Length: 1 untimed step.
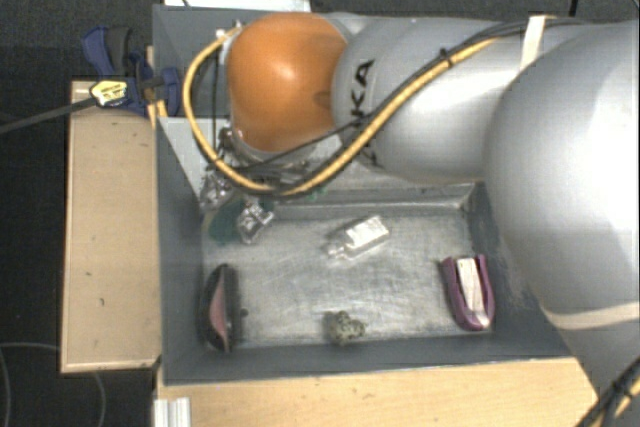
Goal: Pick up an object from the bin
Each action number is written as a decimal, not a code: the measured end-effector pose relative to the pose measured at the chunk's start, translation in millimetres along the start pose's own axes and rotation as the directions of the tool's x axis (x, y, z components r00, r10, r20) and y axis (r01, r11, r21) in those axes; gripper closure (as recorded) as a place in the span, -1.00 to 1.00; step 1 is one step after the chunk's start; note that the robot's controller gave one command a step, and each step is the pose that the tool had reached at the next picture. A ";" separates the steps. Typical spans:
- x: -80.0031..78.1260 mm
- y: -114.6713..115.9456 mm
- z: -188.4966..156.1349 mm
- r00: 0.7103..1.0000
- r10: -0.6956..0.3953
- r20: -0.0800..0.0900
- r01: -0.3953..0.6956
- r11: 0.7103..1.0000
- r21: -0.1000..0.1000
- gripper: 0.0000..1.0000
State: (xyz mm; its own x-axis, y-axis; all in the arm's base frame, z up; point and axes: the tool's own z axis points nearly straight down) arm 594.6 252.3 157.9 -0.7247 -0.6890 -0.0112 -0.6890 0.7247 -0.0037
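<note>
The gripper (243,211) hangs low in the far left corner of the bin (290,295); whether it is open or closed cannot be told. A dull green thing (221,225) lies just beside it, partly beneath, near the left wall. A whitish piece (358,237) lies mid-floor, apart.

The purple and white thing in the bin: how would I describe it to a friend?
Find the grey metal bin and go to its right end as pictured, beside the big silver arm. Against that wall lies a long purple object with a white middle. Unlike it, the mottled lump to its left is small, round and drab.
</note>
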 end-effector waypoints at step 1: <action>-1.1 -0.2 -1.8 1.000 0.007 -0.005 -0.007 1.000 -0.004 1.00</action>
